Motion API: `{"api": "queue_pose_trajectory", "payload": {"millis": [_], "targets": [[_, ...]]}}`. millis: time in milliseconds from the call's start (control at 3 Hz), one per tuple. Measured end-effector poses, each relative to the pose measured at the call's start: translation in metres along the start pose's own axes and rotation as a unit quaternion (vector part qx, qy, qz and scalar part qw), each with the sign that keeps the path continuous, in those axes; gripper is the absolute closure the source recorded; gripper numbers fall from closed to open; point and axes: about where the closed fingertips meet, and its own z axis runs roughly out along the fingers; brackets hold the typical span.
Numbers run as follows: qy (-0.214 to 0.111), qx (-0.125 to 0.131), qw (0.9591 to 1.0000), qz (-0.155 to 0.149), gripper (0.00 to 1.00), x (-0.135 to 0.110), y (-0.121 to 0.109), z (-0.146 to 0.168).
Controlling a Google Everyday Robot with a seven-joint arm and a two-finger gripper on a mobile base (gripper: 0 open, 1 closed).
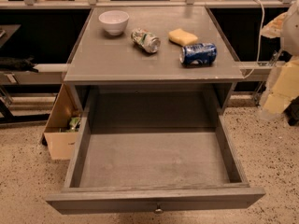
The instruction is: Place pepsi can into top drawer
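Note:
The pepsi can [198,53] is blue with silver ends and lies on its side on the right part of the cabinet top, near the front edge. The top drawer [154,200] is pulled fully open below it, and its grey inside holds nothing. A small round knob [159,210] sits on its front panel. My gripper [281,90] shows as pale cream parts at the right edge of the view. It is beside the cabinet, higher than the top, apart from the can and holding nothing that I can see.
On the cabinet top [107,59] stand a white bowl [114,21], a crushed silver, green and red can [145,39] on its side and a yellow sponge [182,36]. A cardboard box [60,125] stands on the floor to the cabinet's left. A white cable [258,36] hangs at the right.

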Motion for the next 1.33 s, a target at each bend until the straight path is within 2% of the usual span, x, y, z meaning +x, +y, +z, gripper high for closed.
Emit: {"api": "queue_pose_trajectory", "payload": {"millis": [333, 667, 1000, 1333], "targets": [[0.000, 0.000, 1.0000, 0.000, 0.00, 0.000, 0.000, 0.000], [-0.019, 0.005, 0.9995, -0.024, 0.00, -0.001, -0.027, 0.015], [-0.054, 0.003, 0.9971, -0.054, 0.00, -0.001, -0.073, 0.045], [-0.089, -0.004, 0.9939, -0.064, 0.00, -0.005, -0.111, 0.078]]}}
